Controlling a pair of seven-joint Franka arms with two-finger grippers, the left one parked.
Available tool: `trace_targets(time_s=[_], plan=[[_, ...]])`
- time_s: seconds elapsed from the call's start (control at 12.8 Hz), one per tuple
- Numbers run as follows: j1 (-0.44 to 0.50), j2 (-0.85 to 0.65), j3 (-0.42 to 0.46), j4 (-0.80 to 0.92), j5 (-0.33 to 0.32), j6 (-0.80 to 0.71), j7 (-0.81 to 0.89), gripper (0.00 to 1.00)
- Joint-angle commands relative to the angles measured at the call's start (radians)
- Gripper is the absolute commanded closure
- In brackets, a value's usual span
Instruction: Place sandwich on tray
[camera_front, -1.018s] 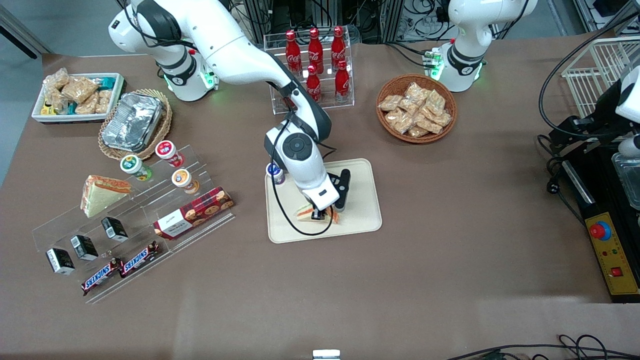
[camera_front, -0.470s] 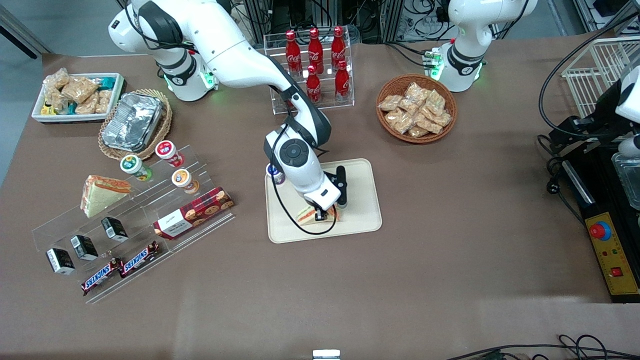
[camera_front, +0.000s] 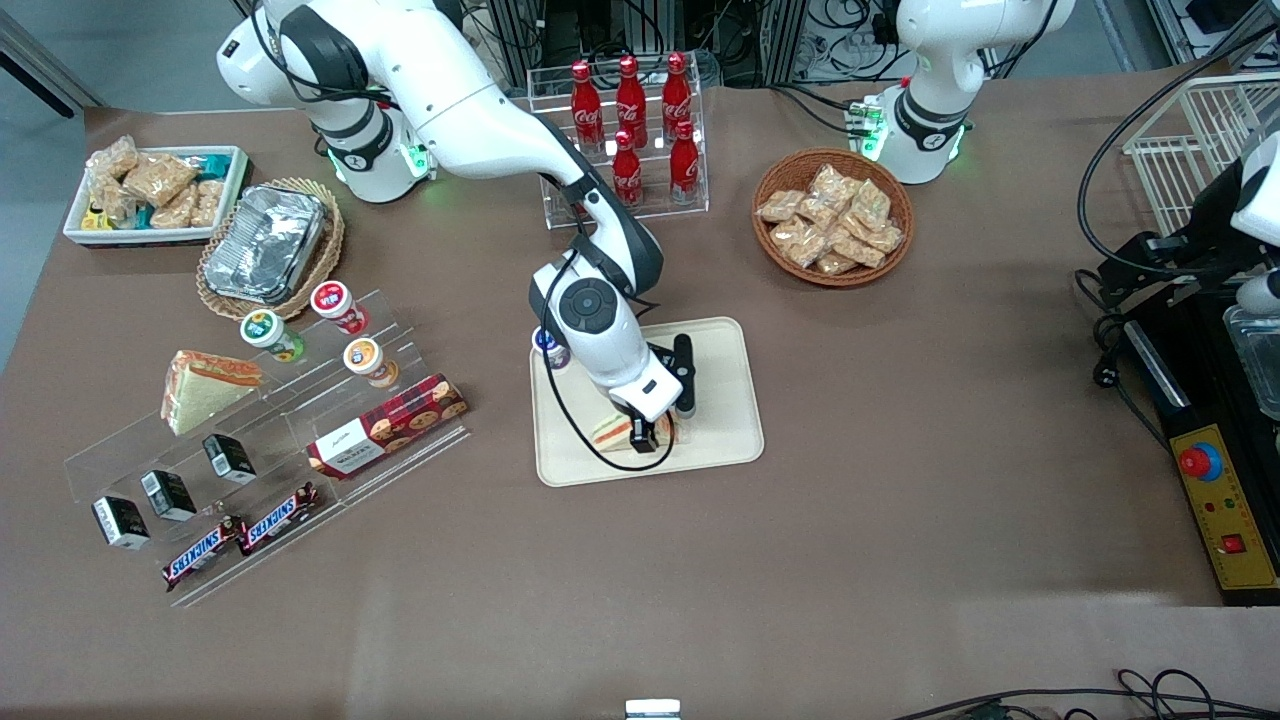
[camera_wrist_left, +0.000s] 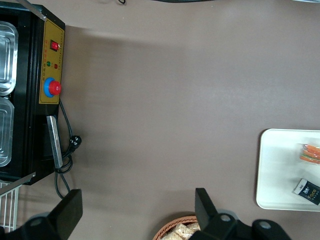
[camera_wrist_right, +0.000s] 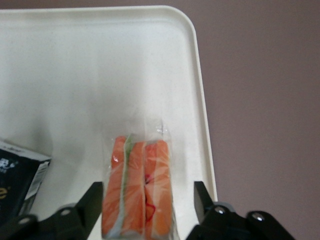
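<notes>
The sandwich (camera_front: 608, 430) (camera_wrist_right: 137, 175), a clear-wrapped wedge with orange-red and green filling, lies on the cream tray (camera_front: 740, 400) (camera_wrist_right: 100, 60), in the part nearest the front camera. My right gripper (camera_front: 640, 435) (camera_wrist_right: 147, 196) hangs low over it and is open. One black finger (camera_wrist_right: 94, 197) is close against one side of the sandwich. The second finger (camera_wrist_right: 201, 197) stands apart from it, with bare tray showing in the gap. The left wrist view catches the sandwich (camera_wrist_left: 310, 152) at the tray's (camera_wrist_left: 280, 165) edge.
A black packet (camera_wrist_right: 20, 175) (camera_wrist_left: 306, 189) lies on the tray beside the sandwich. A small blue-capped bottle (camera_front: 550, 346) stands at the tray's corner. A similar wedge (camera_front: 205, 385) rests on the acrylic shelf toward the working arm's end. A cola rack (camera_front: 628, 130) and a snack basket (camera_front: 832, 215) stand farther back.
The wrist has turned a little. The sandwich has stayed on the tray under the gripper.
</notes>
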Motion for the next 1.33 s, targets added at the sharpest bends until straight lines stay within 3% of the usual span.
trace_targets(time_s=[0.0, 0.16, 0.23, 0.7, 1.25], plan=[[-0.005, 0.002, 0.002, 0.025, 0.123, 0.019, -0.023, 0.00], [-0.009, -0.016, -0.001, 0.021, 0.217, 0.011, -0.025, 0.00], [-0.022, -0.033, -0.001, 0.017, 0.231, 0.006, -0.025, 0.00], [-0.086, -0.177, -0.004, 0.000, 0.237, -0.165, 0.049, 0.00], [-0.285, -0.324, -0.060, 0.001, 0.229, -0.493, 0.155, 0.00]])
